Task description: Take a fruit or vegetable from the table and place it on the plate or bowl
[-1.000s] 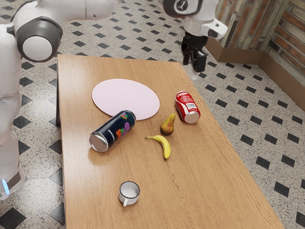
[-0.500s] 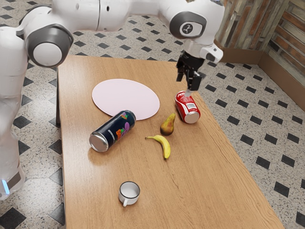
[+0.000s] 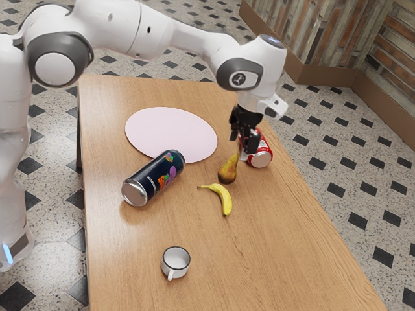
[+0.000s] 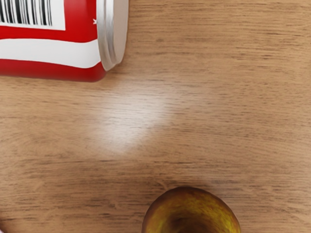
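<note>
Lowered since before, the tool [image 3: 240, 144] hangs open just above the upright pear [image 3: 227, 170].

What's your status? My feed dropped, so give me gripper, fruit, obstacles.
Gripper over the pear, jaws open, nothing held. Pear upright on the table, not yet on the plate. Red can lies close beside it, may crowd the grasp.

Brownish-yellow pear [image 3: 227, 170], seemingly upright, near the edge of the pale pink round plate [image 3: 170, 132]; curved yellow banana [image 3: 221, 196] lying flat close by.
</note>
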Motion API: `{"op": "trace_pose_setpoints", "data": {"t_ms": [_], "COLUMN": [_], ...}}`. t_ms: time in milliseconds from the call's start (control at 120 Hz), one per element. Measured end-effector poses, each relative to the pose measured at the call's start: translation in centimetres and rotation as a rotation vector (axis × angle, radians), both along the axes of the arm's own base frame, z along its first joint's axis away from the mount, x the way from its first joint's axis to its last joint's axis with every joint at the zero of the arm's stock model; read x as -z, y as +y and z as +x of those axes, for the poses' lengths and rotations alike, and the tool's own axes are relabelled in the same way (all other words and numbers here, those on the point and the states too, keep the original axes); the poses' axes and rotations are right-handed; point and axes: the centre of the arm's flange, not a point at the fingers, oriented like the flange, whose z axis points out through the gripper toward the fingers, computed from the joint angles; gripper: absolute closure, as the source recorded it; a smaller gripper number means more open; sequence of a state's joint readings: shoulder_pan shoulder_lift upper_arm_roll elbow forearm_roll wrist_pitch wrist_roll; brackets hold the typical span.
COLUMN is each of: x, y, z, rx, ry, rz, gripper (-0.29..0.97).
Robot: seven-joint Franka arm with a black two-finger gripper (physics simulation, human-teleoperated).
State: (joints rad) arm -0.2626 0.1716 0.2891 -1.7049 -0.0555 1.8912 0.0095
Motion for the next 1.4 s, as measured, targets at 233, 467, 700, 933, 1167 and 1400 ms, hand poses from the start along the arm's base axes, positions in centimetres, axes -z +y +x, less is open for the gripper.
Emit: {"op": "trace_pose_setpoints", "data": {"t_ms": [233,467,700,933,1167,1400], "x": [1.4,1.4,1.8,3.0,3.8,5.0], "y": [1.3,0.6,-0.2,-0.8,-0.8,-1.1], "z": [-0.2,0.0,-0.5,-1.4,-1.6,-1.9], "rx": [-0.005,0.021,0.043,0.059,0.063,0.069], "ry": [-0.036,-0.057,-0.054,-0.045,-0.044,-0.040], "rz": [-0.002,0.003,0.001,-0.006,-0.006,-0.009], "gripper": [0.00,0.00,0.00,0.00,0.00,0.00]}}
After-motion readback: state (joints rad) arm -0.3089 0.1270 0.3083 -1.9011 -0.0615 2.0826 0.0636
